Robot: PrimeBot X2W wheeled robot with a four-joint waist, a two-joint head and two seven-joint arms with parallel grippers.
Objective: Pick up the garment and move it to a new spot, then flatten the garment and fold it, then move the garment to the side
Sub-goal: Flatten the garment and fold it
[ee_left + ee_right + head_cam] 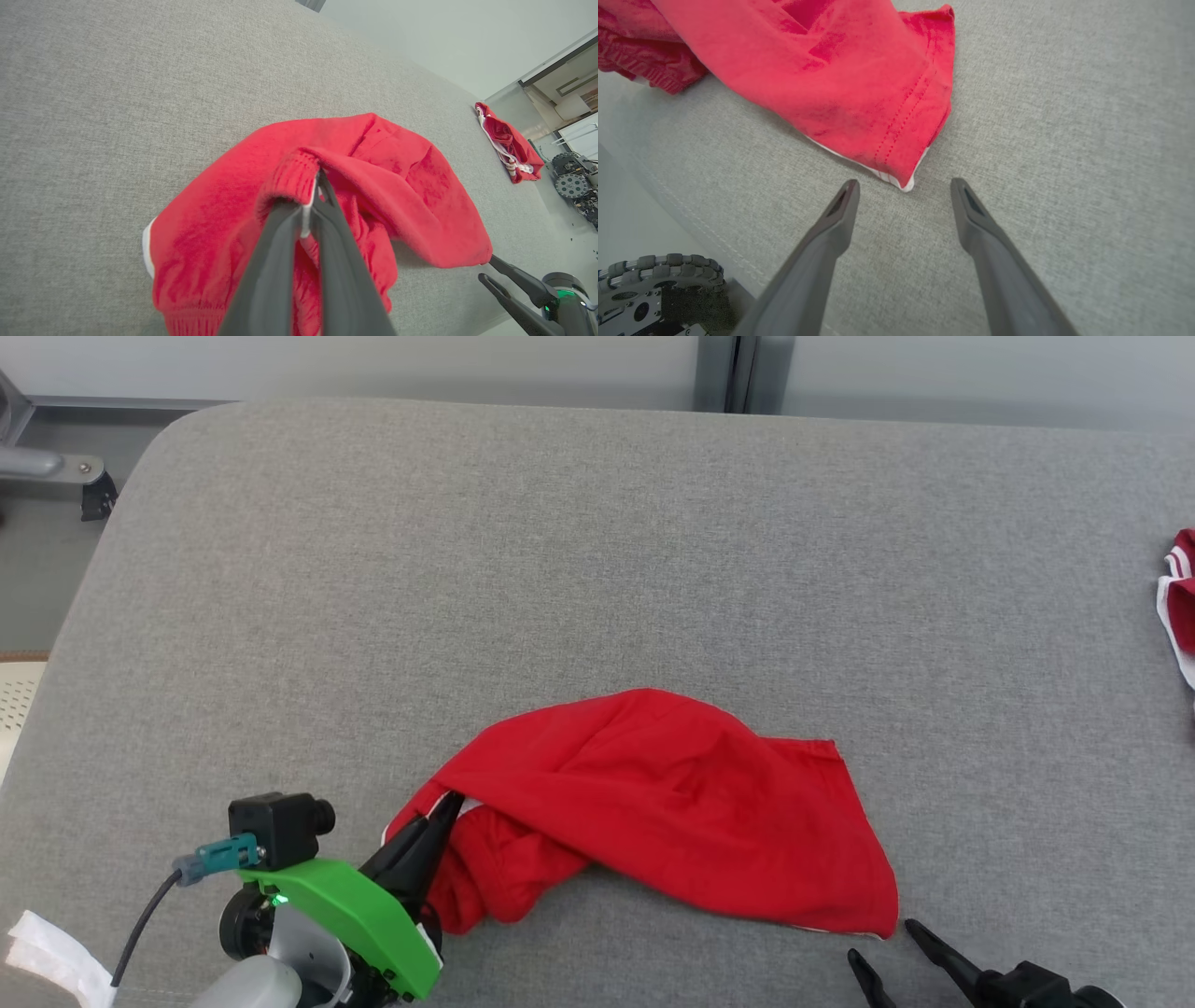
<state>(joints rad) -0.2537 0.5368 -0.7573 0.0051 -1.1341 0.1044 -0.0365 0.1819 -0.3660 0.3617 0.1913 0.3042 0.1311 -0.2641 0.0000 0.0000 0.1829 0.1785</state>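
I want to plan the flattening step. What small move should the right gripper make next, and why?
Probably ease the right gripper forward and close on the near corner of the garment. Its fingers stand open just short of that white-trimmed corner, while the left gripper is shut on the ribbed edge at the other end. A second grip would likely let both arms spread it.

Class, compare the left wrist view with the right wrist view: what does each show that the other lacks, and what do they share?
Left wrist view's own: the left gripper shut on the ribbed edge of the red garment, and a second red garment lying apart, farther along the grey fabric surface.
Right wrist view's own: the double stitching and white trim at the garment's corner, which lies just ahead of the spread fingers.
Shared: the red garment, the grey fabric surface, and the right gripper, open and holding nothing.
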